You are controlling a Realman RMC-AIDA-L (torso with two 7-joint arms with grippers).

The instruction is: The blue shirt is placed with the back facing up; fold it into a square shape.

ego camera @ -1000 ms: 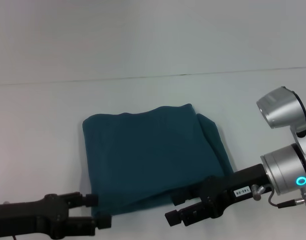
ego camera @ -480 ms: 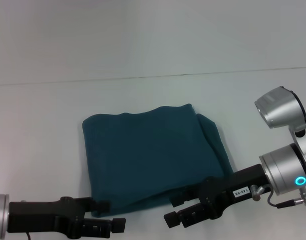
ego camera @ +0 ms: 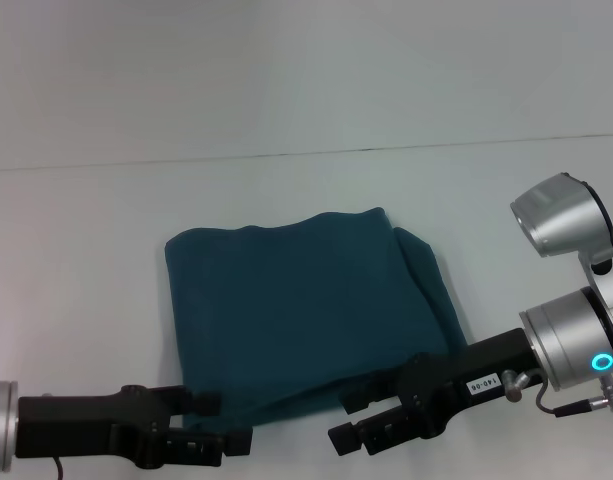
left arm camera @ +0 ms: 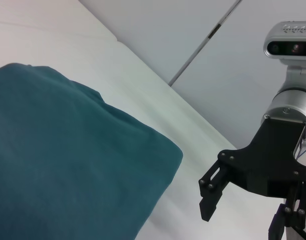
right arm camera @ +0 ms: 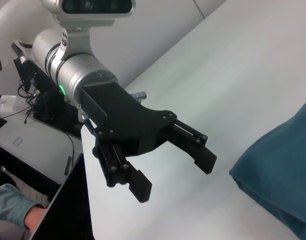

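The blue shirt (ego camera: pixel 306 310) lies folded into a rough rectangle in the middle of the white table, with a loose flap along its right side. My left gripper (ego camera: pixel 224 424) is open, low at the shirt's front left corner. In the right wrist view the left gripper (right arm camera: pixel 175 175) holds nothing, and a strip of bare table separates it from the shirt (right arm camera: pixel 282 170). At the shirt's front right edge my right gripper (ego camera: pixel 344 420) is open. The left wrist view shows the right gripper (left arm camera: pixel 242 215) empty, beside the shirt (left arm camera: pixel 68 165).
A dark seam (ego camera: pixel 306 152) runs across the table behind the shirt. In the right wrist view the table's edge (right arm camera: pixel 88 200) drops off behind the left arm. Beyond it are cables, equipment and a person's sleeve (right arm camera: pixel 13 215).
My left arm has slid right along the table's front, bringing its gripper closer to the shirt's front left corner. The right arm and the shirt have stayed put.
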